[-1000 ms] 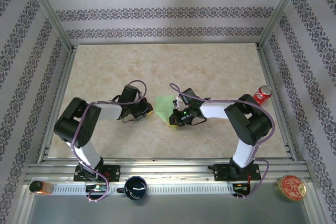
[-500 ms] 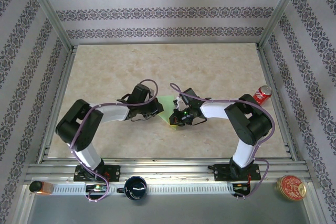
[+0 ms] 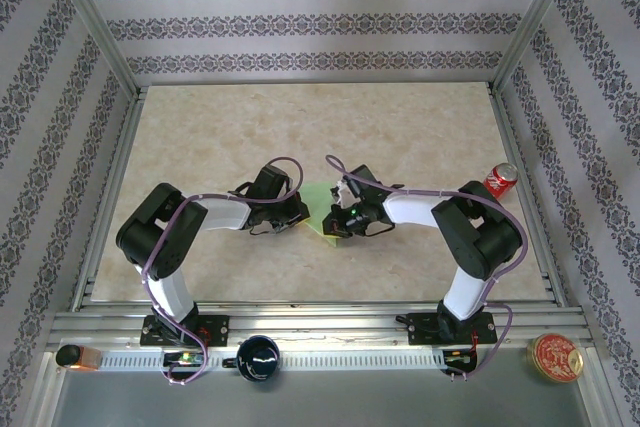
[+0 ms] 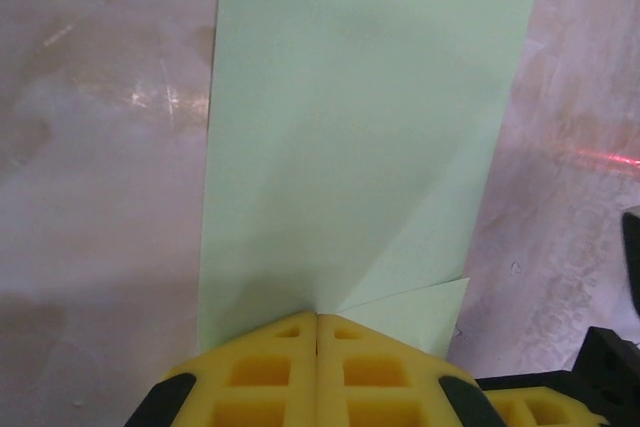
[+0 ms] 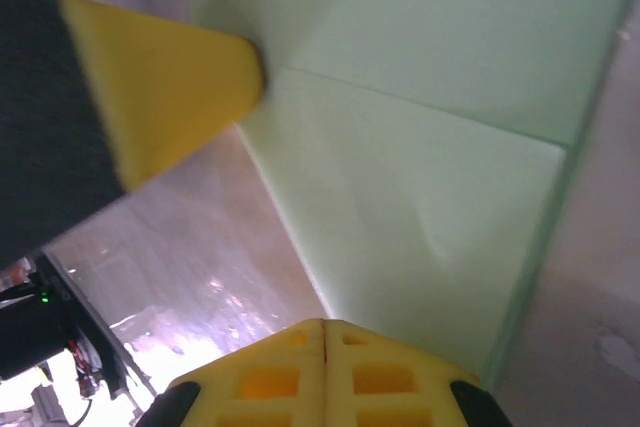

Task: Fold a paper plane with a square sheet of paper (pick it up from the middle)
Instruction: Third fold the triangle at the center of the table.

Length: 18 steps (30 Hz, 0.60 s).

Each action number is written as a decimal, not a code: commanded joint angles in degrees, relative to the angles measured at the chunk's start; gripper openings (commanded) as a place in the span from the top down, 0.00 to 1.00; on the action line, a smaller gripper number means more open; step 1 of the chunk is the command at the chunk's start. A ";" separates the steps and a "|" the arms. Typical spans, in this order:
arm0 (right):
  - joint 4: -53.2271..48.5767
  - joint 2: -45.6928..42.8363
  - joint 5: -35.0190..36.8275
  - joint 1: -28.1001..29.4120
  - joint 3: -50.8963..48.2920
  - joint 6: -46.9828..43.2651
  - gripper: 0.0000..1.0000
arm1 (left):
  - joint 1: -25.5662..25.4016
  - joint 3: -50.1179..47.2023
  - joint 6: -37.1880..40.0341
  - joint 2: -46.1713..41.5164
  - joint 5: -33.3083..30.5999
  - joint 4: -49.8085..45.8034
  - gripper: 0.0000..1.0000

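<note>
The square sheet of paper (image 3: 317, 198) lies folded on the table between my two grippers, light green. In the left wrist view the paper (image 4: 360, 117) is a narrow rectangle with a diagonal crease and a small flap at the near right. My left gripper (image 4: 318, 316) is shut, its yellow tip resting on the paper's near edge. My right gripper (image 5: 323, 324) is shut too, its tip on the paper (image 5: 430, 157) at the opposite edge. The left gripper's yellow finger (image 5: 160, 97) touches a fold line there. From above, the left gripper (image 3: 299, 213) and right gripper (image 3: 329, 227) stand close together.
A red can (image 3: 500, 179) stands at the table's right edge. On the front rail sit a black mug (image 3: 258, 357), a round tin (image 3: 555, 357) and an orange item (image 3: 76, 356). Metal frame posts border the table.
My left gripper has moved right from beside the paper until its shut tip rests on it. The right gripper has stayed almost still on the paper.
</note>
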 commanded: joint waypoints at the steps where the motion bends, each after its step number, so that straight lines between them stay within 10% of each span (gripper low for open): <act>1: 0.86 1.14 -1.25 0.85 3.55 1.41 0.97 | -0.05 -1.54 2.08 0.43 -2.44 -4.26 1.00; 18: -0.46 2.66 0.78 0.98 0.20 0.65 0.96 | 0.15 -3.10 0.19 1.53 -0.71 -1.00 1.00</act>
